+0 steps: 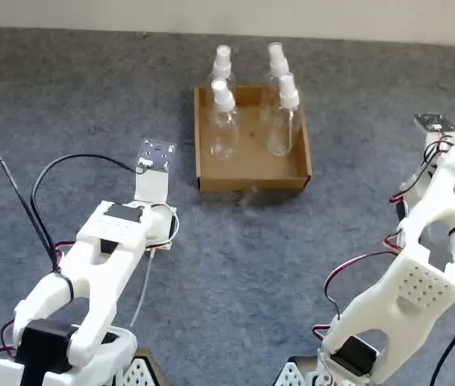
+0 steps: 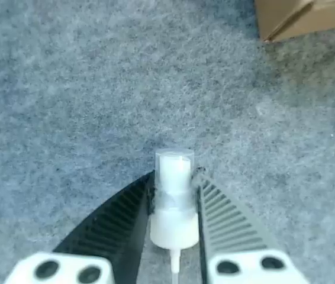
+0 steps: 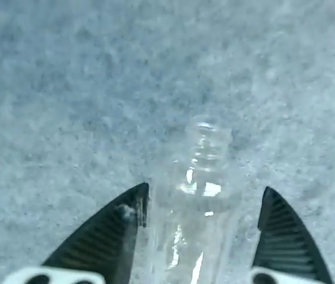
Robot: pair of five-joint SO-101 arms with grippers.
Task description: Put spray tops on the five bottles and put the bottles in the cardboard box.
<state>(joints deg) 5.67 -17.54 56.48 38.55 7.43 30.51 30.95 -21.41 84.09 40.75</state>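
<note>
My left gripper (image 2: 173, 174) is shut on a white spray top (image 2: 173, 201) above the grey carpet; its thin dip tube (image 1: 143, 285) trails back under the left arm (image 1: 107, 257). My right gripper (image 3: 206, 189) is open, its fingers on either side of a clear bottle (image 3: 200, 177) with a bare neck; a gap shows on one side. The right arm (image 1: 432, 241) stands at the right of the high view. The cardboard box (image 1: 252, 181) sits at the back centre, with two topped bottles (image 1: 222, 121) (image 1: 284, 112) standing inside it. Two more topped bottles (image 1: 222, 64) (image 1: 276, 60) stand at its far edge.
Grey carpet (image 1: 308, 257) covers the table between the arms and the box. Black cables (image 1: 26, 209) loop beside the left arm, and red and black wires (image 1: 348, 269) hang by the right arm. A corner of the box (image 2: 303, 18) shows in the left wrist view.
</note>
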